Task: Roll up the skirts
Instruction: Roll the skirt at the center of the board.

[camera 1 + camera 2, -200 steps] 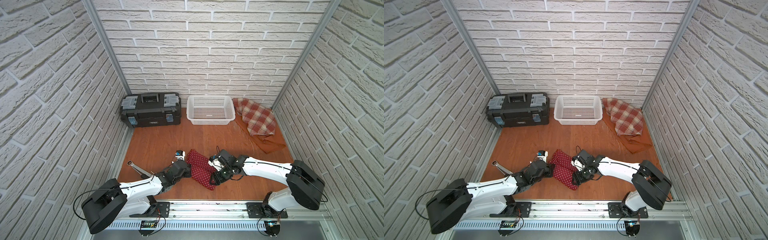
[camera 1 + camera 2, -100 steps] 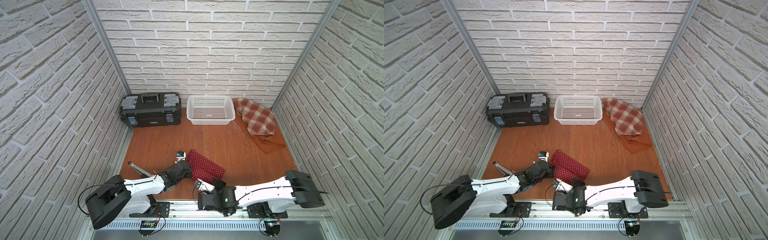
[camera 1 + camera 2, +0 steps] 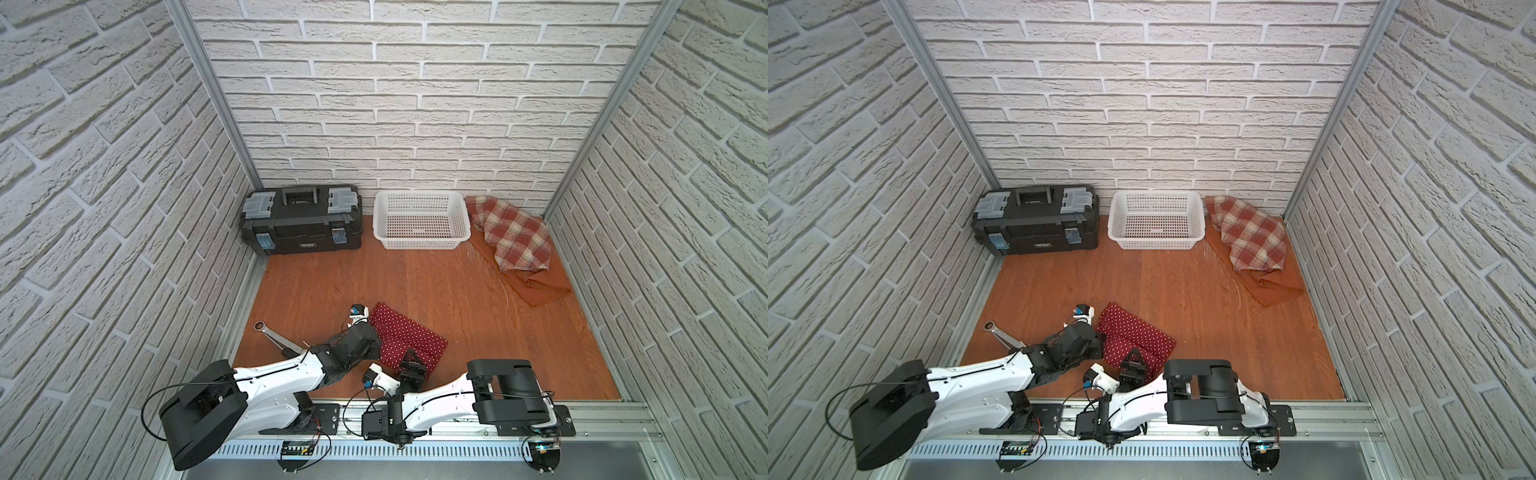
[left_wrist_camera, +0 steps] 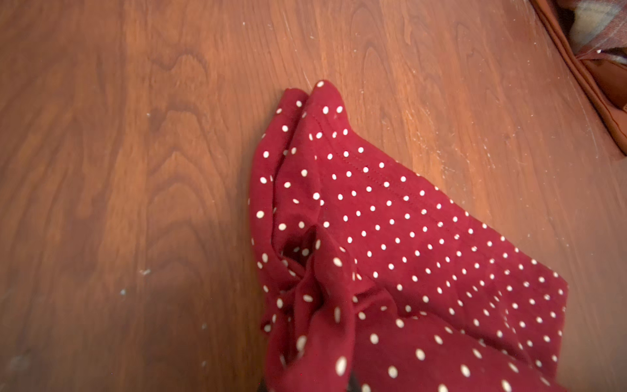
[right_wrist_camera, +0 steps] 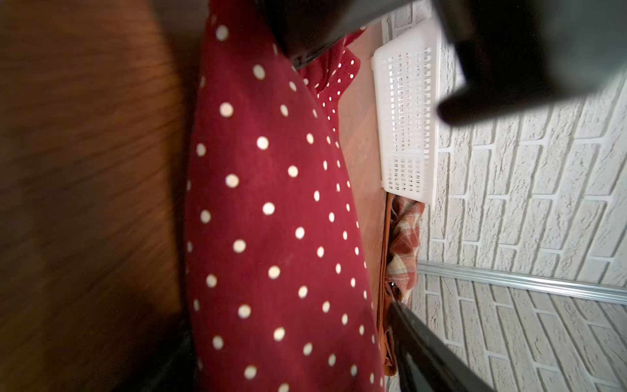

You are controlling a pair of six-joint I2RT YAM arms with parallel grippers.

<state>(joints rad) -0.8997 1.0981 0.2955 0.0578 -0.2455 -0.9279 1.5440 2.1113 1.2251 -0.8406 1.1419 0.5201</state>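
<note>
polka-dot skirt [image 3: 409, 340] is lying folded flat at the table's 6 o'clock, close to the near edge and skewed so its long side is running roughly 11 to 4 o'clock; no roll is showing yet. left gripper [image 3: 371, 347] is clenching bunched cloth at the skirt's 9 o'clock edge. In the left wrist view the puckers are converging toward the jaws, so it is probably anchoring that side so the cloth is not sliding. right gripper [image 3: 411, 360] is sitting at the skirt's 6 o'clock hem with its jaws spread wide and grasping nothing. One finger [image 5: 424, 356] is hanging clear over the dotted cloth, likely lining up to pinch the hem and start rolling toward 12 o'clock. Bare table [image 3: 498, 353] is lying open from the skirt's 12 round to 4 o'clock, so there is plenty of room for the roll; the near rail at 6 is leaving little. wrench [image 3: 272, 334] is lying at 9 o'clock, past the left arm and apart from the skirt. plaid skirt [image 3: 513, 235] is draping over the rust-orange skirt [image 3: 540, 289] in the 1 o'clock corner, both unrolled and waiting. basket [image 3: 415, 240] is sitting at 12 and the toolbox [image 3: 303, 220] at 11, both against the back wall.
</note>
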